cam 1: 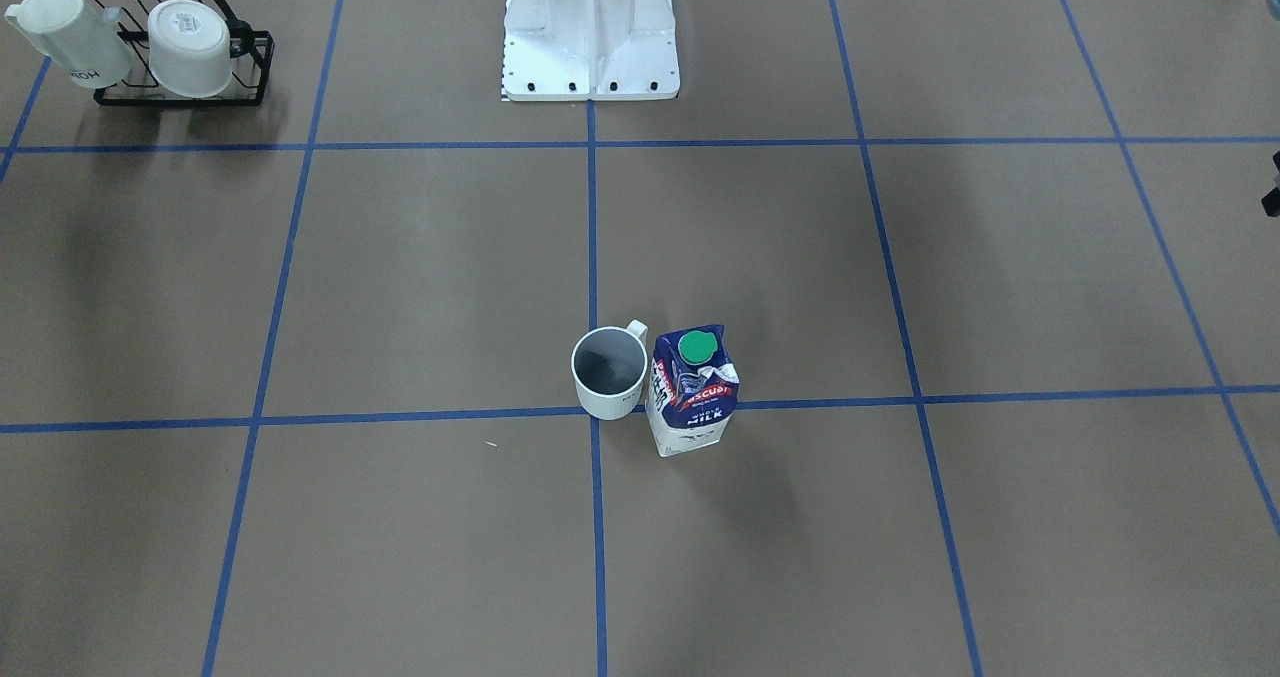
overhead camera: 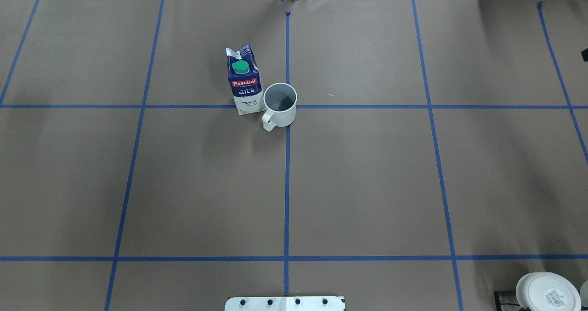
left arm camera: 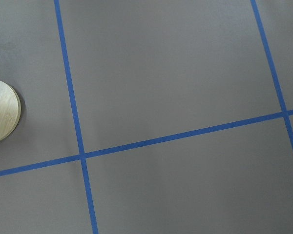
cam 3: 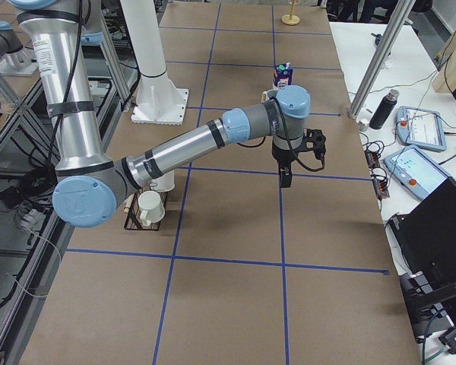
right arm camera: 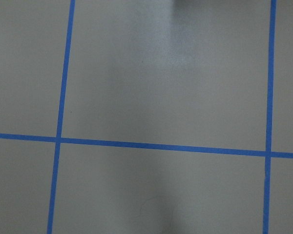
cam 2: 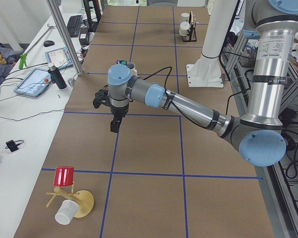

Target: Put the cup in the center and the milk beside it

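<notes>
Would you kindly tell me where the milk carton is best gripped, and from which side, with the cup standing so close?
I would grip the milk carton on its flat body below the gable, coming down from above and closing on the faces toward and away from the robot. It stands upright, its top is sloped and creased, and the cup crowds the face on the robot's right.

Left pincer (cam 2: 115, 127) and right pincer (cam 3: 284, 181) hang pointing down.

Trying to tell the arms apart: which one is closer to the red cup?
Left. The left gripper hangs a short way from the red cup; the right gripper is beyond the milk, toward the far end.
</notes>
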Motion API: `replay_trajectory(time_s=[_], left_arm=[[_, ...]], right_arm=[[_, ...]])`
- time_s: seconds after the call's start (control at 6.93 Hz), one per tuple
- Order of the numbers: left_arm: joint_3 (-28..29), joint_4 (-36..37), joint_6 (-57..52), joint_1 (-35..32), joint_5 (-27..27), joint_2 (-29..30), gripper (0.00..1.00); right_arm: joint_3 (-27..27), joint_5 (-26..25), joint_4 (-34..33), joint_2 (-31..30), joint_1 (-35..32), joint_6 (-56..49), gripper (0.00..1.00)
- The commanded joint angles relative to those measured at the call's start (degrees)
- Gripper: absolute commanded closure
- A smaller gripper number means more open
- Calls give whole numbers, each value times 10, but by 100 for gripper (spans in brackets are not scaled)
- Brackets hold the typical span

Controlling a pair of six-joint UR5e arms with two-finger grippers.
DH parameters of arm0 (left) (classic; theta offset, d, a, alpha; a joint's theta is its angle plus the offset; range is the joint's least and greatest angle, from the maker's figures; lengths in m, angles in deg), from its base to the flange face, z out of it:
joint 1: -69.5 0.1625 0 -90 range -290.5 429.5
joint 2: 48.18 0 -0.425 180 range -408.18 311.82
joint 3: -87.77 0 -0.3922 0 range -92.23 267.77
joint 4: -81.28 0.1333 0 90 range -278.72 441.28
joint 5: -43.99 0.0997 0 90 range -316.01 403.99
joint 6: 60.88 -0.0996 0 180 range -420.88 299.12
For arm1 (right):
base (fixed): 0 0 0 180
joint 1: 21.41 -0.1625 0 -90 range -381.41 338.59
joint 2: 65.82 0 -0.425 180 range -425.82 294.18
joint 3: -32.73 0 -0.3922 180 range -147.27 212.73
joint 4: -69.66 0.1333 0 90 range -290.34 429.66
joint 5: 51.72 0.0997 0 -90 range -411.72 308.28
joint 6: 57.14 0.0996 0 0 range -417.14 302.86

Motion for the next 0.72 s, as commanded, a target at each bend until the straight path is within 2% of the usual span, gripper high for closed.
replay_trajectory(time_s=[0.0, 0.58], left_arm=[[1, 0, 2, 1, -1, 1, 2], [3, -1, 3, 1, 1, 38, 2]], right_arm=[[3, 1, 0, 1, 0, -1, 0], [-4, -1, 1, 4, 0, -1, 0]])
